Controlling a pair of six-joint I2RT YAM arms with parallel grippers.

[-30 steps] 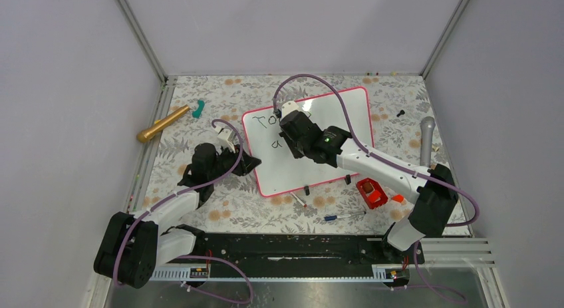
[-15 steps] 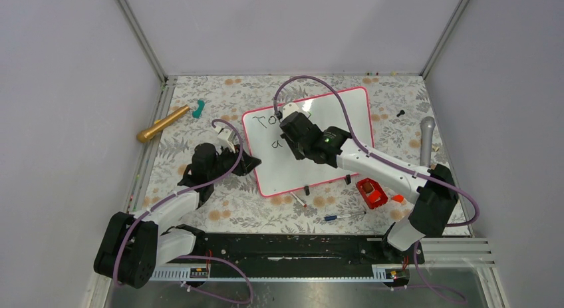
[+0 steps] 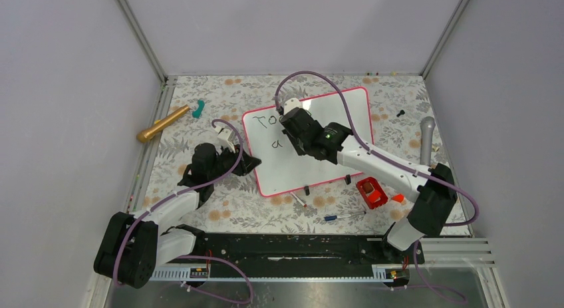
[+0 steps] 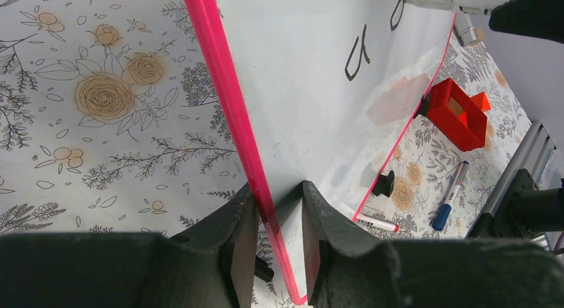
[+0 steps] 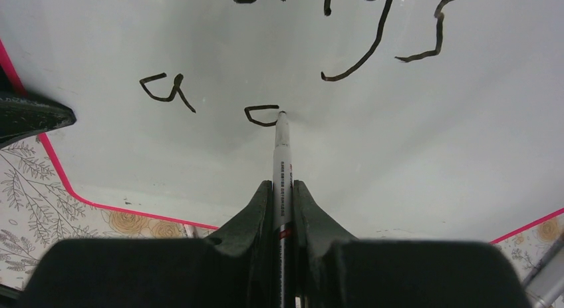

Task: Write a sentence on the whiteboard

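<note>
- The sentence is only partly down. Black letters run along the far left part of the whiteboard, and a lone "a" sits on the line below. A small open loop, the start of another letter, stands just beside that "a".
- The whiteboard lies a little askew on the flowered table cover. It has a pink-red frame all round and two small black clips on its near long edge.
- Pen on the board! The marker has its tip touching the white face right at the end of that open loop.
- The right gripper is clamped tight on the marker's barrel, one finger on each side. Its arm reaches in over the whiteboard's near right corner.
- At the whiteboard's left edge, the left gripper has its jaws drawn narrow and pinches the pink frame. One finger is on the white face and the other is outside the frame.
- Just off the whiteboard's near right corner sits a red open box.
- Near the clips, just off the whiteboard's near edge, lies a white pen with a red end. A blue-capped pen lies farther out from that edge.
- Well off the whiteboard's left side lies a gold cylinder, with a teal piece at its far end.
- Off the whiteboard's right edge lies a grey microphone-shaped thing, and a small black bit sits beyond the far right corner.
</note>
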